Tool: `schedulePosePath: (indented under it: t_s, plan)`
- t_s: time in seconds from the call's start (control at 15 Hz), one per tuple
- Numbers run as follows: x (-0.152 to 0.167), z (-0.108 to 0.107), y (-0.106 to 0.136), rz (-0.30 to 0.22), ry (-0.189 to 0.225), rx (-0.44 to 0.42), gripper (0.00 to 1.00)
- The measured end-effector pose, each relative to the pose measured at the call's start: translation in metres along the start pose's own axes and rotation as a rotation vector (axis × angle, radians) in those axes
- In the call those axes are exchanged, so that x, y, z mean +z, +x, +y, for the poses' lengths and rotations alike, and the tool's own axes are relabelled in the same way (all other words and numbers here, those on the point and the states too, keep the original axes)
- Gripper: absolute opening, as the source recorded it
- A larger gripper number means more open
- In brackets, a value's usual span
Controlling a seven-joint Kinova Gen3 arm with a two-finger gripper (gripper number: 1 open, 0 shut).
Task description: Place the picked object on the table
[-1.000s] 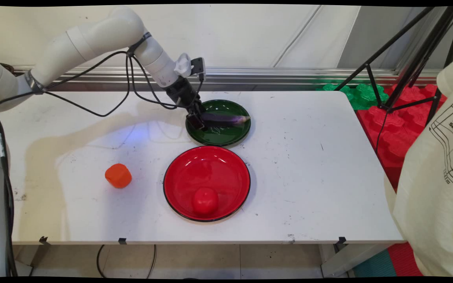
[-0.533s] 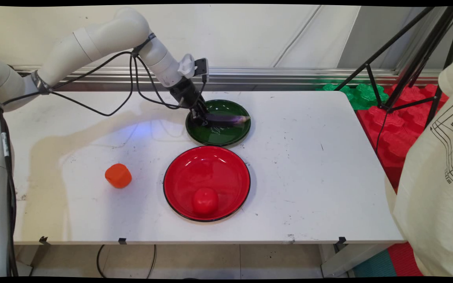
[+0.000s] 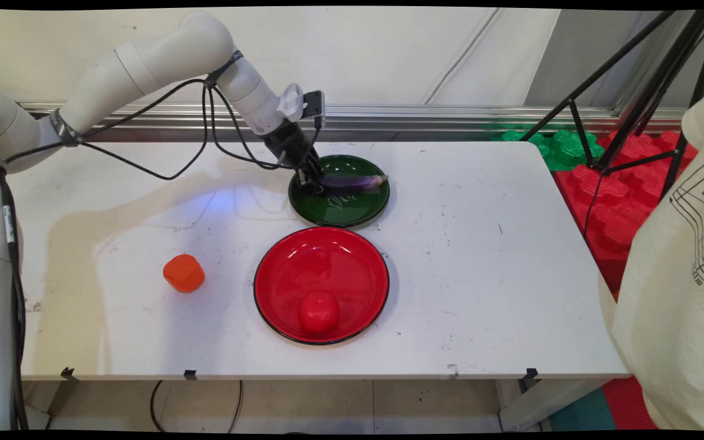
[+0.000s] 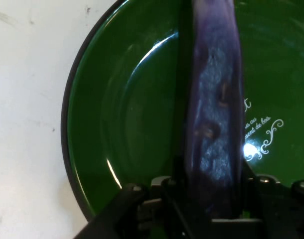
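Observation:
A long purple eggplant (image 3: pixel 352 182) (image 4: pixel 215 114) hangs just above the green plate (image 3: pixel 340 211) (image 4: pixel 127 119) at the table's far middle. My gripper (image 3: pixel 312 181) (image 4: pixel 212 194) is shut on the eggplant's left end, at the plate's left rim. In the hand view the eggplant runs up from between my fingers (image 4: pixel 174 191), over the plate's dark green inside with its white lettering. The free end (image 3: pixel 380 178) points right and sits slightly raised.
A red plate (image 3: pixel 327 269) with a red tomato (image 3: pixel 318 311) in it lies nearer the front. An orange block (image 3: pixel 184 272) stands at the left front. A black tripod (image 3: pixel 633 91) and red and green foam tiles (image 3: pixel 608 183) are beside the table's right side.
The gripper went from astride the eggplant's left end to shut on it, shifting slightly down and right. The eggplant's right end has lifted a little off the green plate.

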Motion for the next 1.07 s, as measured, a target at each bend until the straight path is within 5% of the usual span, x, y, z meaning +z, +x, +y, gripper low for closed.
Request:
schedulePosePath:
  t_s: [0.4,1.07]
  plan:
    - [-0.016,-0.001,0.002,0.019,0.020,-0.021,0.00]
    - [-0.093,0.001,-0.009,0.082,0.064,-0.089,0.00]
